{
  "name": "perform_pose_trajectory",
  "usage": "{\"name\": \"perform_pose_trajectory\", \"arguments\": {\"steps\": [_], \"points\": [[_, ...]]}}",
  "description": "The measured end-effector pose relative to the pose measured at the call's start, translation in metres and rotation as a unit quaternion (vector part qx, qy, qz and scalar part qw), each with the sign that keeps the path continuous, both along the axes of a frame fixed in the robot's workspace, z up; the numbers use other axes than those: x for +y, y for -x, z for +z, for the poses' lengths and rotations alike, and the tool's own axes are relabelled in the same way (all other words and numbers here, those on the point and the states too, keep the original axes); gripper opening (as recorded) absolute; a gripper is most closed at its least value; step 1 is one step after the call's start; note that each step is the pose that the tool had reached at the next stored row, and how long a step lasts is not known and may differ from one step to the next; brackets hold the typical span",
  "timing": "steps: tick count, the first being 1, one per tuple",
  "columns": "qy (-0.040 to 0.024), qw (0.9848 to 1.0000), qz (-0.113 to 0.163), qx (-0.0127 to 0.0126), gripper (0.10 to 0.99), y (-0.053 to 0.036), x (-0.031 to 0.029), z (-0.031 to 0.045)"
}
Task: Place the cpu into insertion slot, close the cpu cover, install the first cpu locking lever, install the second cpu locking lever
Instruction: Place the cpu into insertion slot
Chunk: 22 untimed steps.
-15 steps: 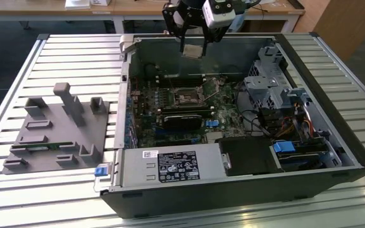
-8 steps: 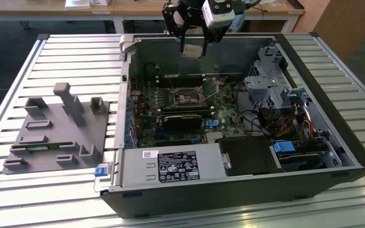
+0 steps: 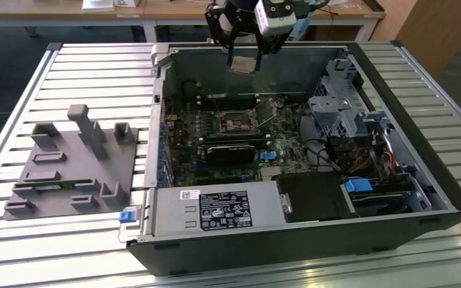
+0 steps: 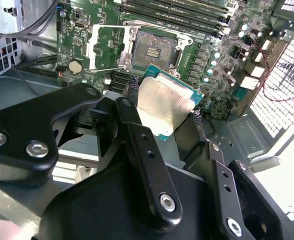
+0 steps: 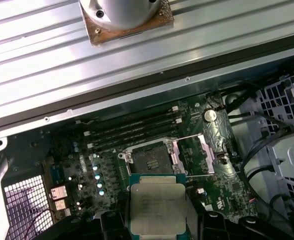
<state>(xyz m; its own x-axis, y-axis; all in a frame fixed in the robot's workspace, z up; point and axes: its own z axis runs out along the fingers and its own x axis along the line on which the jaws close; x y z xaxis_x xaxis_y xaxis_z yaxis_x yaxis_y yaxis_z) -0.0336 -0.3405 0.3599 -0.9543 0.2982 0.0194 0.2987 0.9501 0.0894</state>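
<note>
The hand (image 3: 244, 59) was closed on the cpu (image 4: 163, 102), gripping 2 opposite edges. It held the chip in the air above the open computer case (image 3: 295, 252), toward the far edge of the slatted counter (image 3: 94, 66) in the exterior view. The cpu was flat and square, with a dull silver face and a green rim. Below it, the insertion slot (image 5: 149, 160) lay bare, with the cpu cover (image 5: 194, 156) swung open beside it.
</note>
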Motion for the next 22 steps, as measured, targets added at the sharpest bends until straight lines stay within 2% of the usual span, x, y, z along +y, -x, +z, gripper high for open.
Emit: {"name": "perform_pose_trajectory", "arguments": {"steps": [22], "points": [[0.0000,0.9999,-0.016,0.0000,0.537,0.0000,0.0000,-0.0001]]}}
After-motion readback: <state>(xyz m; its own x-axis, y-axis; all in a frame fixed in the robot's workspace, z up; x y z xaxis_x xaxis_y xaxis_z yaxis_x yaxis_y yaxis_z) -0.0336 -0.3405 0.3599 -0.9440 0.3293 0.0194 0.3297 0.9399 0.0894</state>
